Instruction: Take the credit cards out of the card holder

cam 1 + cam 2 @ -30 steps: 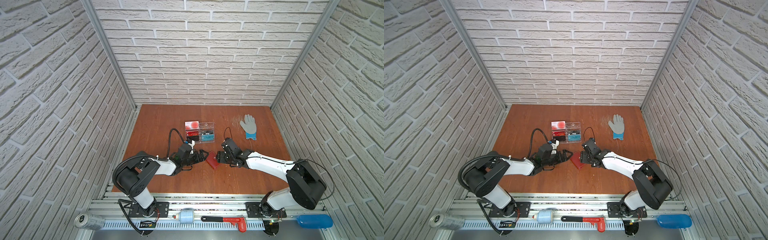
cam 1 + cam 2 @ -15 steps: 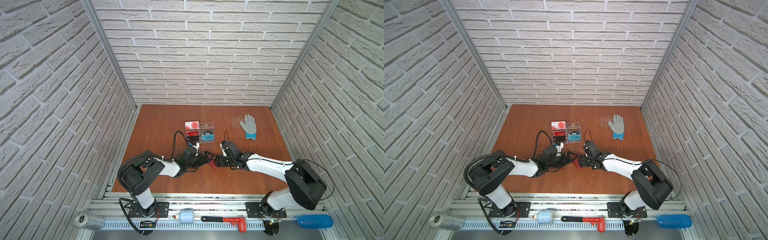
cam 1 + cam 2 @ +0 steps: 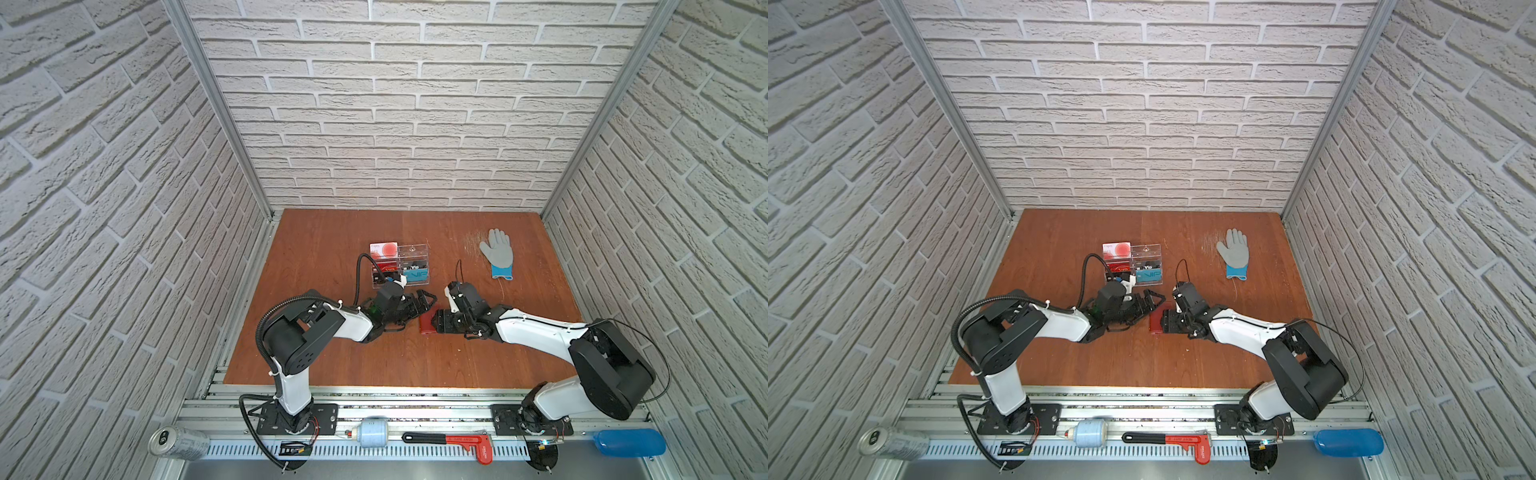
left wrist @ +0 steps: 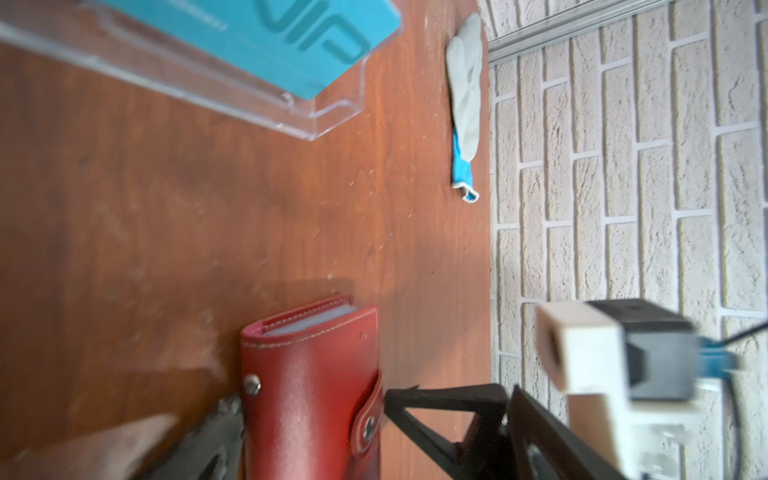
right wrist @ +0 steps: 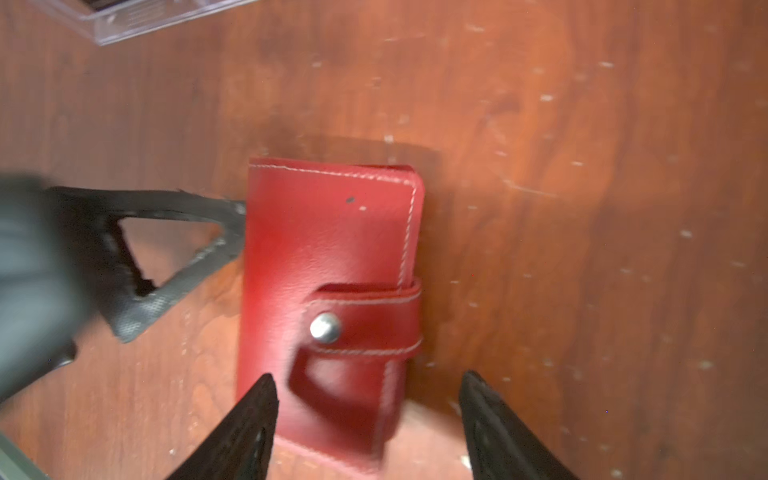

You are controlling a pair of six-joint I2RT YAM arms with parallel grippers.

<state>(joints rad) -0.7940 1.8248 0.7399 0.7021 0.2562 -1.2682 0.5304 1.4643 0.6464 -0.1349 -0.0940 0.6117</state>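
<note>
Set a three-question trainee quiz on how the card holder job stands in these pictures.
1. On the card holder, is the snap tab fastened or undone?
2. True or false: the left hand and the right hand are both open.
3. The grey glove lies: A) in the right hand; B) flat on the table, clear of both hands; C) on the card holder.
Key: 1 fastened; 2 true; 3 B.
</note>
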